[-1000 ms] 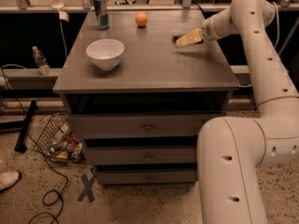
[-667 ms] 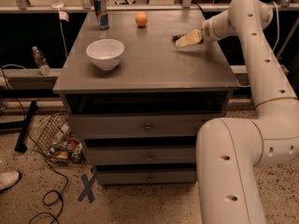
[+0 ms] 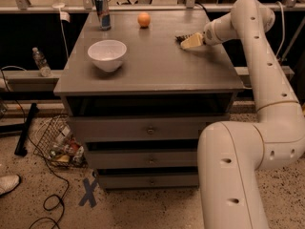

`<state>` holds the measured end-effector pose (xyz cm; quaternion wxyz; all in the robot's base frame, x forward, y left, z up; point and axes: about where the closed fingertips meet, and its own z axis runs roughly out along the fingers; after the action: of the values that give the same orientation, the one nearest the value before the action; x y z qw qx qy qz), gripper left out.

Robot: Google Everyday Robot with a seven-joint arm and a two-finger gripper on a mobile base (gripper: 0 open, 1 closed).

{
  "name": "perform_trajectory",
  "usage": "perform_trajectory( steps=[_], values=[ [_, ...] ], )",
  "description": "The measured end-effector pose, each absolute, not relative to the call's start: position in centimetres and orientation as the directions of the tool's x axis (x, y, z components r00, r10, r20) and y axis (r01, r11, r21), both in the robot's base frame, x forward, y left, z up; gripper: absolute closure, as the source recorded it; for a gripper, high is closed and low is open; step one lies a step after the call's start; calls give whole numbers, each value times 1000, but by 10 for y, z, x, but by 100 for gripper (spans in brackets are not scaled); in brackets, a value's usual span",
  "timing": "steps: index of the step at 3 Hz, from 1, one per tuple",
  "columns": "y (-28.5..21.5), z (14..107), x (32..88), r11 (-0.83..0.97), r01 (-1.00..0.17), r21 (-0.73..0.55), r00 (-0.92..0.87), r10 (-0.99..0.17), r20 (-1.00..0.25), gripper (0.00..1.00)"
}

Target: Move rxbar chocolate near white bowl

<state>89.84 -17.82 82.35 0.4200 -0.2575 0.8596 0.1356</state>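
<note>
Near the right edge of the bench (image 3: 157, 75), toward its back, the gripper (image 3: 187, 41) lies low over the top. It reaches in from the right, with the arm (image 3: 267, 80) bent over that edge. A low, slanting approach suits something as flat as the bar (image 3: 179, 37). The bar shows only as a small dark shape right at the gripper's tip, on or just above the surface. Whether the gripper is apart, together or clamped on the bar I cannot tell, because the two merge there.

The bowl (image 3: 107, 55) stands upright toward the left edge, about midway between front and back, well apart from the bar. Nothing stands between them, so I judge that a straight carry or slide leftward would meet no obstacle. The can (image 3: 102, 13) stands at the back left corner and the orange (image 3: 144, 19) near the middle of the back edge. Both sit behind that line, out of the path.

The task looks to be at the pickup stage, with the bar not yet near the bowl. The risks I see are the thin wrapper slipping from a shallow hold and the bowl being nudged on arrival.
</note>
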Motion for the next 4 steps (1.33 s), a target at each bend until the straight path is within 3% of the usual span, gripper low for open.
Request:
perform_trajectory(
  steps=[3, 4],
  values=[
    [-171, 825, 900, 824, -566, 24, -510, -327, -795, 99],
    [-170, 826, 899, 824, -566, 24, -510, -327, -795, 100]
  ],
)
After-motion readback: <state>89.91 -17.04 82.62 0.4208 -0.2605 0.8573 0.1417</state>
